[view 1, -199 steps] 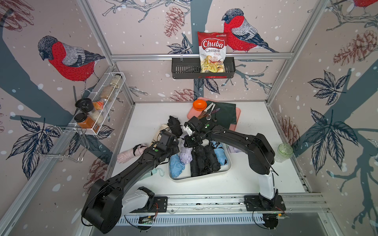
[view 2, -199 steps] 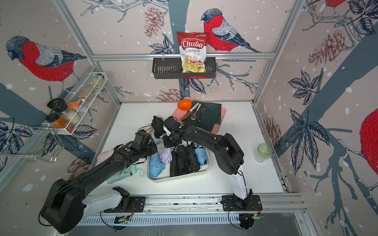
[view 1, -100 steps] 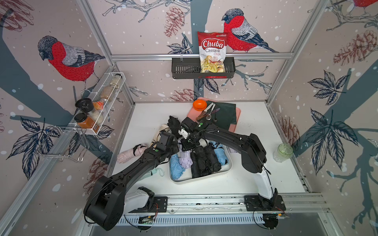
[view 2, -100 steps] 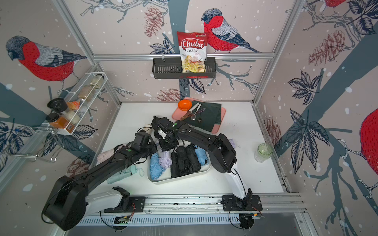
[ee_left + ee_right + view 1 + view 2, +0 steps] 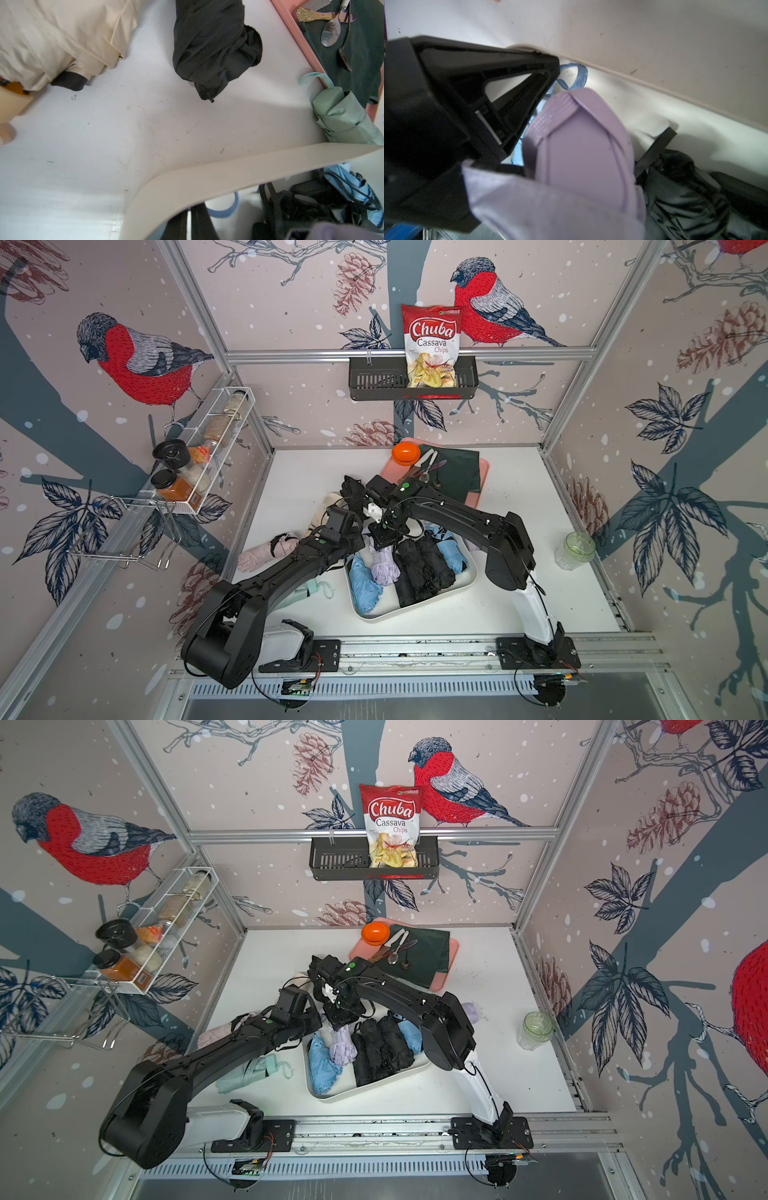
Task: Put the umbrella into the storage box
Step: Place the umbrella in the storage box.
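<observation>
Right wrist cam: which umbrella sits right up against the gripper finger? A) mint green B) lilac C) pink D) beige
B: the lilac umbrella fills that view, lying against a finger of the right gripper, inside the storage box.

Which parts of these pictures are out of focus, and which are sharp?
Right wrist view: the lilac umbrella, very near the lens, is soft. Left wrist view: the storage box rim is blurred, while the black umbrella on the table is sharper. Both top views: sharp throughout.
</observation>
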